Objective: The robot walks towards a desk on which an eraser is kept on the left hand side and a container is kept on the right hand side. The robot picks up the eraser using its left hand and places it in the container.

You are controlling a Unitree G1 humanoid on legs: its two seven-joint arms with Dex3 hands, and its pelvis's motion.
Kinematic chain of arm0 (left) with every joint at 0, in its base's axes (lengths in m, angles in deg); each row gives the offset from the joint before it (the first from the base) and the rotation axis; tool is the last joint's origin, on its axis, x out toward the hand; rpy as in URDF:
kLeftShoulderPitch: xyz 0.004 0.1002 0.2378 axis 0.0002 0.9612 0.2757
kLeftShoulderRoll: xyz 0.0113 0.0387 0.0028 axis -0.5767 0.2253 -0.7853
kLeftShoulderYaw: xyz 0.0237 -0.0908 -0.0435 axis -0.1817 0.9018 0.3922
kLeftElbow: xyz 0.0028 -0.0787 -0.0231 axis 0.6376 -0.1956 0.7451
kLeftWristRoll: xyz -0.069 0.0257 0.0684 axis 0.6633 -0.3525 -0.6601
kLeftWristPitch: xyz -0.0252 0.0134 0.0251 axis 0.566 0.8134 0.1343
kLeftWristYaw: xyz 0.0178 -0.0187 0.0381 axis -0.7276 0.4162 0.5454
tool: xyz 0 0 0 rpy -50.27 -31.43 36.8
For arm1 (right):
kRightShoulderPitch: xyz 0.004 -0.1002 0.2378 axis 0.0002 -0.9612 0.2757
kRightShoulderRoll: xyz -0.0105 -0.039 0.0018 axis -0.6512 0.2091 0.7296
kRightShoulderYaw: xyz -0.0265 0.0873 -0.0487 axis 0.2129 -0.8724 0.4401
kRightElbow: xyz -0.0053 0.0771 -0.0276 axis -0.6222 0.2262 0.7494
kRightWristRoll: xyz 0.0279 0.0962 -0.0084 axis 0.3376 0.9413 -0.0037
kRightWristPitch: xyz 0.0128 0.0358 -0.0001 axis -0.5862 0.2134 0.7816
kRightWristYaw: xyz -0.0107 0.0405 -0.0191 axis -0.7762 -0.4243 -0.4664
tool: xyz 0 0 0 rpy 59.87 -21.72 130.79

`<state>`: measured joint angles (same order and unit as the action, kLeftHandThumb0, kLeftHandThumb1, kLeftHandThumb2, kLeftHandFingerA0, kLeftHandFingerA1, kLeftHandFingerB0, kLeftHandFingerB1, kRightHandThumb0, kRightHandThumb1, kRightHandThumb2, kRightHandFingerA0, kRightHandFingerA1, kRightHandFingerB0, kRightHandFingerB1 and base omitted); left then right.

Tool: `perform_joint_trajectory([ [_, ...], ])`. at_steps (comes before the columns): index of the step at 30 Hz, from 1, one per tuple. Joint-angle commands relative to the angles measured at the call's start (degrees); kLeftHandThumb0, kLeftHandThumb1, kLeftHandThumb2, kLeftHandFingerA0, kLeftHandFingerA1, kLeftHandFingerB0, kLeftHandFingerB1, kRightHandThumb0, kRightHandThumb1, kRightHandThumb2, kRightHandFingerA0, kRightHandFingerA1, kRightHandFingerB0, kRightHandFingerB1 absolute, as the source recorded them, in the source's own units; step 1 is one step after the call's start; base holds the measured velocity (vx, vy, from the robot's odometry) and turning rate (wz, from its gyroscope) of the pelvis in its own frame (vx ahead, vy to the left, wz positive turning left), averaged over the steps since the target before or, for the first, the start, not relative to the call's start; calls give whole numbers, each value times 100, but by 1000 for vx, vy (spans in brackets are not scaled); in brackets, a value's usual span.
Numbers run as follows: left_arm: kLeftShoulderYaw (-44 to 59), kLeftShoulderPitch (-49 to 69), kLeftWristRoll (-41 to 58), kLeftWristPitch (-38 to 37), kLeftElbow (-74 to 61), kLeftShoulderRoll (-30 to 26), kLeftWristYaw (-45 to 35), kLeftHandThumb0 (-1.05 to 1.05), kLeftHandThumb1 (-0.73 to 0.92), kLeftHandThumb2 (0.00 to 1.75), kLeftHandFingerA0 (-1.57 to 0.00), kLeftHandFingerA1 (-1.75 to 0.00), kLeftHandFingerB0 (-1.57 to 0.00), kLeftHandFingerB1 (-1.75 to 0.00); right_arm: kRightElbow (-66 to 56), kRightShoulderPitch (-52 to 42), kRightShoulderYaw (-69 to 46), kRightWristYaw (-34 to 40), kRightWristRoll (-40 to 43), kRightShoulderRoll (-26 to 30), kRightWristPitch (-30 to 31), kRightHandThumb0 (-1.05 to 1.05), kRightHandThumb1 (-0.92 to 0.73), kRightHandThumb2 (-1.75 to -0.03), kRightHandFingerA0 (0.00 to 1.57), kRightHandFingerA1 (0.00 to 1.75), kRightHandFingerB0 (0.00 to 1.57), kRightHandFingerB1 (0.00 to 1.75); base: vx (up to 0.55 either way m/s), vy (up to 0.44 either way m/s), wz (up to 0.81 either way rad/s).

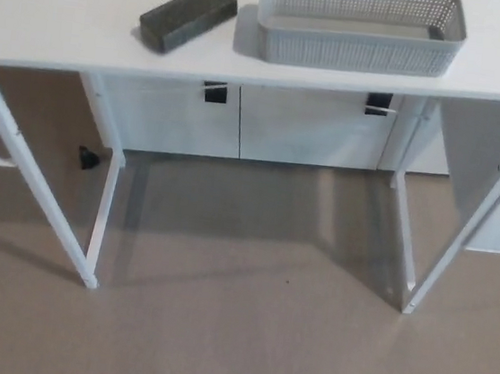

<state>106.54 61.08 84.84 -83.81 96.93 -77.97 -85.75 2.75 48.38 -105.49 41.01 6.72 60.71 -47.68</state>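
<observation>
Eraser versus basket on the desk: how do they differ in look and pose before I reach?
The eraser is a dark, solid block; the basket is a light grey, open-topped box with perforated walls. The eraser is much smaller and lower than the basket. The eraser lies at an angle to the desk's front edge; the basket sits nearly square to it. The eraser is to the left, the basket to the right, a narrow gap between. Both rest on the white desk, untouched.

White desk (60, 30) w/ eraser (188, 15), container (358, 28)
</observation>
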Motion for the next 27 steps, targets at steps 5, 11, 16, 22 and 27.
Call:
perform_joint_trajectory([
  [5,19,92,56,-75,-94,-101,-1,-29,66,60,-30,-33,-23,-29,132,-44,22,24,33,43,-205,-36,-45,-107,34,76,5,56,312,34,-10],
  [11,-35,113,-1,-151,-47,-97,28,-29,65,60,-32,-34,-25,-29,97,-82,100,59,-6,47,-200,-34,-43,-104,31,75,2,55,208,192,-7],
  [16,-73,33,-27,-140,11,-121,59,-28,65,59,-35,-35,-27,-30,133,-19,133,96,-17,59,-221,-36,-41,-105,35,77,7,58,95,25,5],
  [22,-96,64,-24,-126,-33,-113,62,-28,64,59,-36,-35,-27,-30,107,-12,207,158,-69,66,-198,-34,-43,-104,32,76,6,57,78,-116,15],
  [27,-166,86,-50,-166,-61,-129,64,-28,64,59,-36,-35,-27,-30,121,-26,240,151,-50,67,-231,-35,-42,-104,30,74,7,57,91,-262,7],
])
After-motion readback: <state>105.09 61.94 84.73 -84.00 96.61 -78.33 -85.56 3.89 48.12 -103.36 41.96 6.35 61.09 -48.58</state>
